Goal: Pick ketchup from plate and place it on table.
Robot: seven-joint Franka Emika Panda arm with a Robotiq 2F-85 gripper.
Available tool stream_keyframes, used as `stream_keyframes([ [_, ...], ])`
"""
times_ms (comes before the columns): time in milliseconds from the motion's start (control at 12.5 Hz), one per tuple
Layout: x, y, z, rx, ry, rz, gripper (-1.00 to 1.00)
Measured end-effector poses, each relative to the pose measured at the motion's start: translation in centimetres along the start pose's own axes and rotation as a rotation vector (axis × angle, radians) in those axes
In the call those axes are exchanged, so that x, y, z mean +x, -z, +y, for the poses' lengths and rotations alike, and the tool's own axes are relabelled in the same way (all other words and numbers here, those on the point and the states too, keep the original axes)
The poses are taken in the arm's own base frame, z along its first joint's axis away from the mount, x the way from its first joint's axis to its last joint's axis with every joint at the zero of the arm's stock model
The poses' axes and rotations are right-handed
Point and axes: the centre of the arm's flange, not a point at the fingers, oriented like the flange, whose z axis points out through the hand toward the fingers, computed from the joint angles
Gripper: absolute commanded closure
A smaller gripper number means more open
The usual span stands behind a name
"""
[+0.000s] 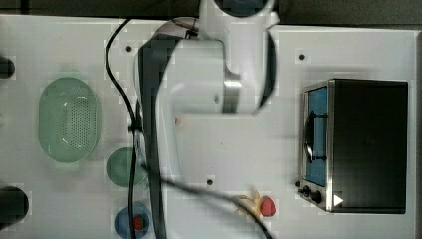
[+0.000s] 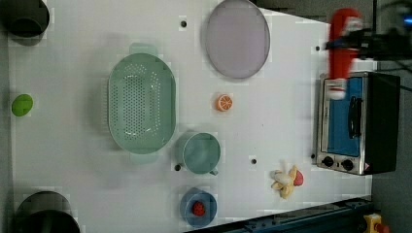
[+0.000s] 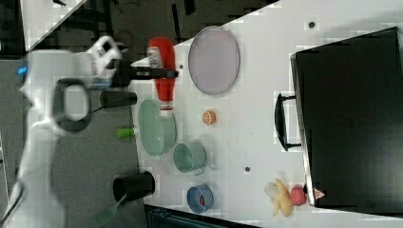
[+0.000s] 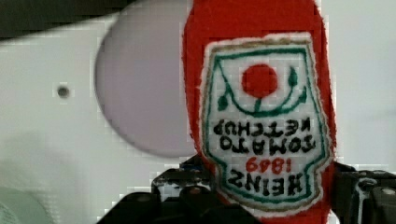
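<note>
The ketchup point(image 2: 340, 53) is a red bottle with a white label, and my gripper point(image 2: 353, 41) is shut on it around the middle. It hangs in the air, clear of the plate point(image 2: 236, 39), with its whitish cap end toward the oven in the left view. In the right view the ketchup point(image 3: 164, 71) sits between my gripper's point(image 3: 157, 72) dark fingers, to the right view's left of the bare lilac plate point(image 3: 214, 59). From the wrist the ketchup point(image 4: 261, 116) looms large, with the plate point(image 4: 140, 102) and the white table point(image 4: 46, 126) behind it.
A green perforated basket point(image 2: 141, 103), a green cup point(image 2: 200, 153), a blue bowl point(image 2: 198, 208) holding a red toy, and an orange slice point(image 2: 224, 102) lie on the table. A toaster oven point(image 2: 357, 124) stands at one end, with a banana and a strawberry toy point(image 2: 286, 180) beside it. Dark cups point(image 2: 26, 17) stand at the corners.
</note>
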Motion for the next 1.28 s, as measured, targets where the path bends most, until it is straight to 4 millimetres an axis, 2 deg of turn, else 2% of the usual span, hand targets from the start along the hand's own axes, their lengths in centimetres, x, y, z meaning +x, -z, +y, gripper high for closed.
stream_keyframes([
  [80, -0.9, 2.9, 1.5, -0.005, -0.021, 0.034, -0.27],
  [160, -2.0, 4.9, 3.1, -0.013, -0.043, 0.054, -0.27],
  [240, -3.3, 5.7, 4.7, -0.017, -0.068, 0.057, -0.27],
  [320, -4.6, 5.5, 6.3, -0.026, -0.093, 0.048, -0.27],
  [400, -6.0, 4.4, 7.8, -0.036, -0.116, 0.028, -0.27],
  [560, -8.6, 0.0, 9.7, -0.05, -0.143, -0.045, -0.27],
  [800, -11.3, -9.7, 10.0, -0.061, -0.136, -0.117, -0.27],
  [960, -13.9, -16.3, 10.3, -0.067, -0.133, -0.179, -0.27],
  [1120, -16.1, -20.8, 10.5, -0.082, -0.125, -0.268, -0.27],
  [1280, -16.8, -23.7, 10.1, -0.083, -0.115, -0.309, -0.27],
])
